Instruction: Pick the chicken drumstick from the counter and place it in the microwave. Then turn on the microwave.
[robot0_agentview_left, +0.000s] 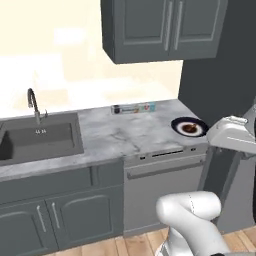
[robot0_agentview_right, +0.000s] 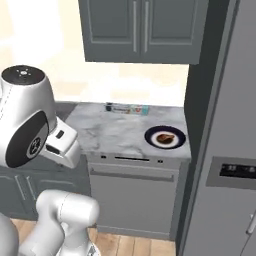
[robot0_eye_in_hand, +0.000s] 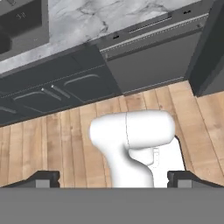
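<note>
1. We see the chicken drumstick (robot0_agentview_left: 190, 128), a tiny brown-reddish lump of meat, lying in the middle of a dark round plate (robot0_agentview_left: 177, 123) at the right end of the light marbled white-grey counter (robot0_agentview_left: 120, 135), close to the front edge and just beside the tall grey fridge (robot0_agentview_right: 225, 150).
2. In the hand view, the gripper (robot0_eye_in_hand: 113, 178) looks down over the wooden plank floor (robot0_eye_in_hand: 65, 140) in front of the grey cabinet fronts (robot0_eye_in_hand: 52, 87), with the counter slab and the dark dishwasher front (robot0_eye_in_hand: 148, 61) at the top of that view. So the drumstick sits well apart from the jaws, up on the counter, and nothing of it lies between them.
3. The two small dark fingertips (robot0_eye_in_hand: 43, 178) stand wide apart at the left and right of the hand view. We see nothing held between them and nothing touching them.
4. In the right base view the drumstick's long axis seems to run roughly left to right across the plate, with the paler part toward the right; it is too small for us to tell which end is the bone.
5. At the back of the counter, against the wall, lies a small flat light-coloured box (robot0_agentview_left: 134, 108). The dark grey sink (robot0_agentview_left: 40, 140) with its curved tap (robot0_agentview_left: 33, 102) is at the left.
</note>
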